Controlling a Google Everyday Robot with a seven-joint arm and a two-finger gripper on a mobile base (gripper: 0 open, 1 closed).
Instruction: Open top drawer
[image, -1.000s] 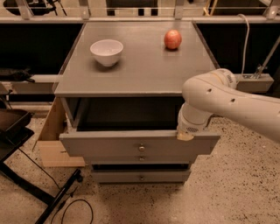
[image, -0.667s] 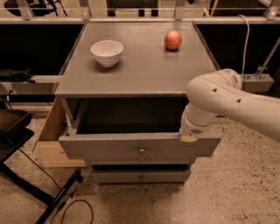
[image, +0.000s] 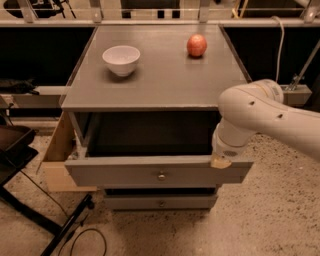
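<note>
From the camera view, my only feed, I see the grey cabinet from above and in front. The top drawer (image: 150, 172) stands open, its wide front panel well forward of the cabinet body, with the dark box behind it exposed. I cannot make out anything inside that shadowed box. 1 small round metal knob (image: 161, 176) sits at the middle of the panel.

The end effector (image: 220, 161) is at the right end of the drawer's front panel, down on its top edge, with a tan tip touching the rim. I cannot tell whether it is spread or pressed together, since the white wrist housing covers most of it. The white arm (image: 265, 112) comes in from the right edge of the view and bends down beside the cabinet's front right corner.

On the surface (image: 165, 82) of the cabinet, a white bowl (image: 121, 59) sits upright toward the left and a red apple (image: 197, 45) toward the back right, well apart from each other.

Below the open drawer I see 1 narrower grey drawer front (image: 135, 202) with the same kind of knob (image: 161, 203), and a dark gap above it.

A light wooden panel (image: 59, 145) leans beside the cabinet's left side. A black stand (image: 30, 215) and a dark cable (image: 80, 240) lie on the speckled floor (image: 270, 215) at the lower left.
</note>
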